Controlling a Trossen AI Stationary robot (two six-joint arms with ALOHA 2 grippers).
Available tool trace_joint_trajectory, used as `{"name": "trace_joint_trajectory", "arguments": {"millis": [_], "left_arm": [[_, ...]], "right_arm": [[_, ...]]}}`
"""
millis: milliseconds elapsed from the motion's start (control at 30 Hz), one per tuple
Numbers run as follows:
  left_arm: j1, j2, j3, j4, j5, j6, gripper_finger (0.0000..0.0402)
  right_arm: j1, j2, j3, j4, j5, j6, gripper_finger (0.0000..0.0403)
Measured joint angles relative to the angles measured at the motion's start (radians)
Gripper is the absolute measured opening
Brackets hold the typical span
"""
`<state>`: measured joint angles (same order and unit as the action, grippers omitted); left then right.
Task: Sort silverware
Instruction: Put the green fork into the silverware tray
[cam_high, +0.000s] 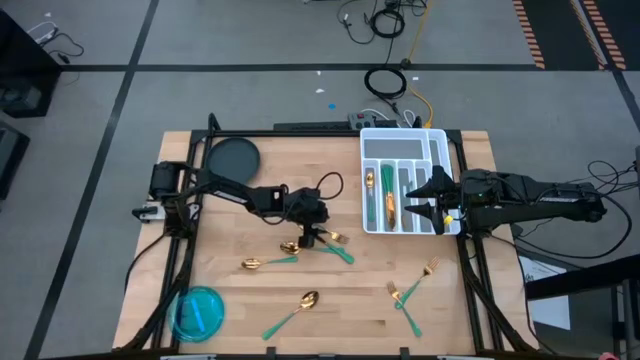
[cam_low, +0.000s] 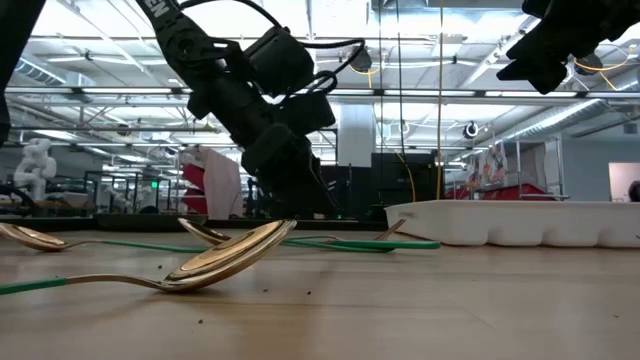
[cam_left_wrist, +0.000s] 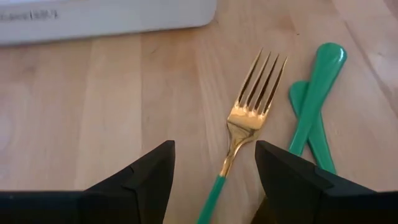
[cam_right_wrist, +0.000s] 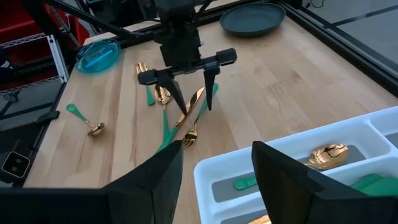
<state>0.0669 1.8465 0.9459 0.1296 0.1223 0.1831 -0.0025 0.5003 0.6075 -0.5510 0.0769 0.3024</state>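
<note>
My left gripper (cam_left_wrist: 214, 149) is open and points down at the middle of the table (cam_high: 318, 236). Its fingers stand on either side of a gold fork with a green handle (cam_left_wrist: 249, 118), at the fork's neck; I see no touch. The fork lies flat on the wood. Two crossed green handles (cam_left_wrist: 314, 106) lie beside it. My right gripper (cam_right_wrist: 217, 149) is open and empty, above the white divided tray (cam_high: 440, 140) at the table's right. A gold spoon (cam_right_wrist: 326, 155) and other pieces with green handles (cam_high: 388, 195) lie in the tray.
More pieces lie loose on the wood: spoons (cam_high: 268, 263) (cam_high: 295, 312) at the near middle and two forks (cam_high: 410, 290) at the near right. A dark plate (cam_high: 232, 158) sits at the far left and a blue bowl (cam_high: 198, 312) at the near left.
</note>
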Motion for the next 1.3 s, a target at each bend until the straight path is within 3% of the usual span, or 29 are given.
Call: {"name": "trace_joint_trajectory", "arguments": {"millis": [333, 433, 500, 667, 700, 900, 1300], "left_arm": [[-0.006, 0.115, 0.022, 0.039, 0.031, -0.020, 0.0230], [-0.008, 0.141, 0.033, 0.032, 0.027, -0.020, 0.0213], [-0.009, 0.156, 0.035, 0.037, 0.026, -0.020, 0.0180], [-0.009, 0.159, 0.035, 0.013, 0.016, -0.026, 0.0033], [-0.008, 0.159, 0.035, 0.011, 0.016, -0.042, 0.0021], [-0.006, 0.152, 0.064, -0.009, 0.006, -0.149, 0.0017], [-0.006, 0.056, 0.217, -0.174, -0.041, -0.084, 0.0016]], "right_arm": [[0.000, 0.000, 0.000, -0.005, 0.002, 0.006, 0.0185], [0.000, 0.000, 0.000, -0.006, 0.004, 0.009, 0.0185], [0.000, 0.000, 0.000, -0.006, 0.009, 0.011, 0.0185], [0.000, 0.000, 0.000, -0.007, 0.033, 0.026, 0.0185], [0.000, 0.000, 0.000, -0.007, 0.033, 0.027, 0.0185], [0.000, 0.000, 0.000, 0.004, 0.043, 0.030, 0.0185], [-0.001, -0.005, 0.000, 0.006, 0.060, 0.025, 0.0185]]}}
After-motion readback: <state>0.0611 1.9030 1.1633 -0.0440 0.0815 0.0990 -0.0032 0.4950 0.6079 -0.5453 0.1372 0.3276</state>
